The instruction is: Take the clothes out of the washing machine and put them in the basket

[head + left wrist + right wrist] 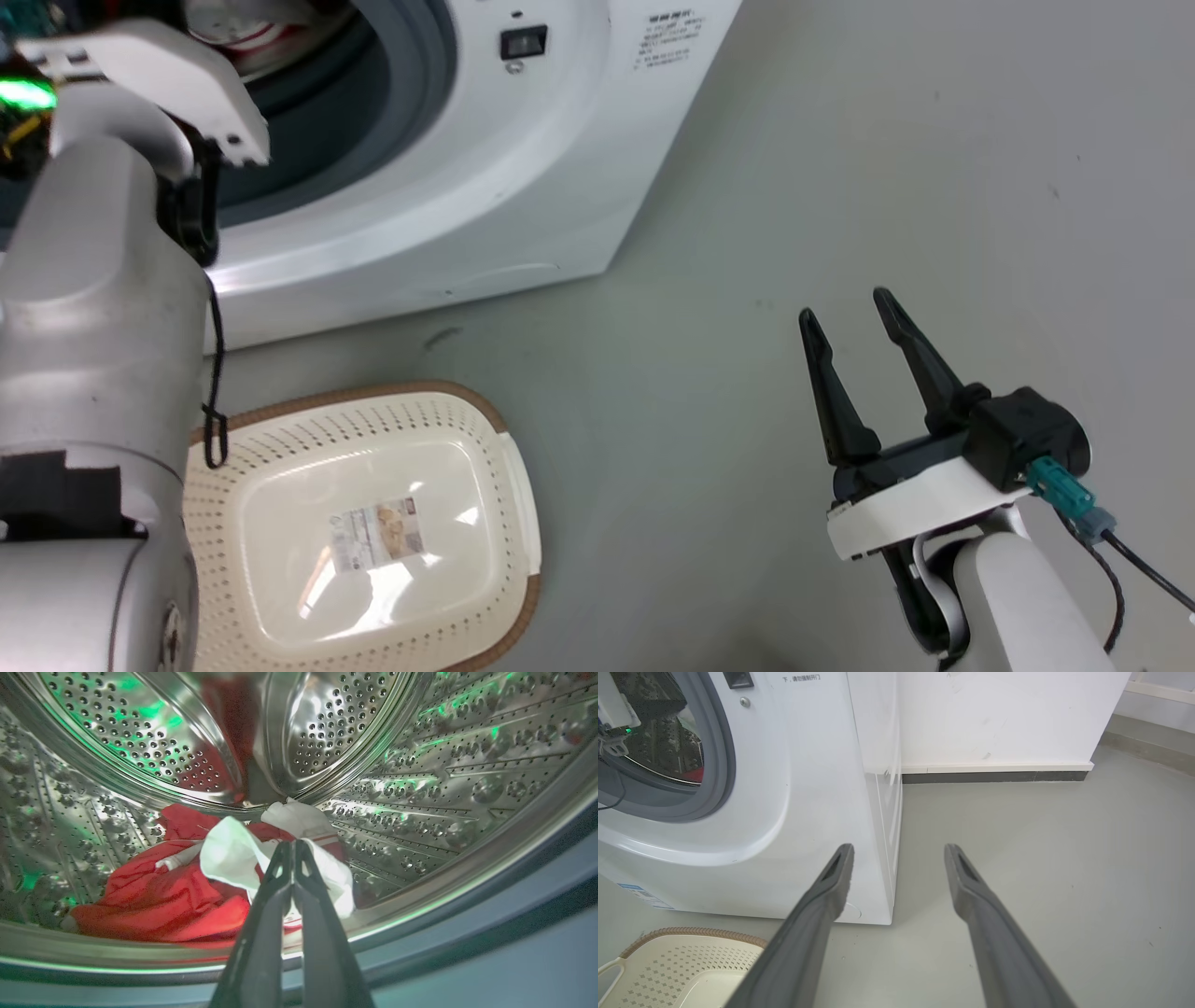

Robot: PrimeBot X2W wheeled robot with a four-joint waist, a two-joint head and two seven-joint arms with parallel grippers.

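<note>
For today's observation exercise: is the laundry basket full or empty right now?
Empty. The basket shows its bare cream bottom and a label; the clothes lie in the drum of the washing machine.

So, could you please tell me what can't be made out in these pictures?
Left wrist view: whether the shut left hand pinches the clothes; its fingers cover the contact.
Head view: the left arm hides part of the basket; its label is too small to read.
Right wrist view: the bottom edge cuts the basket off.
</note>
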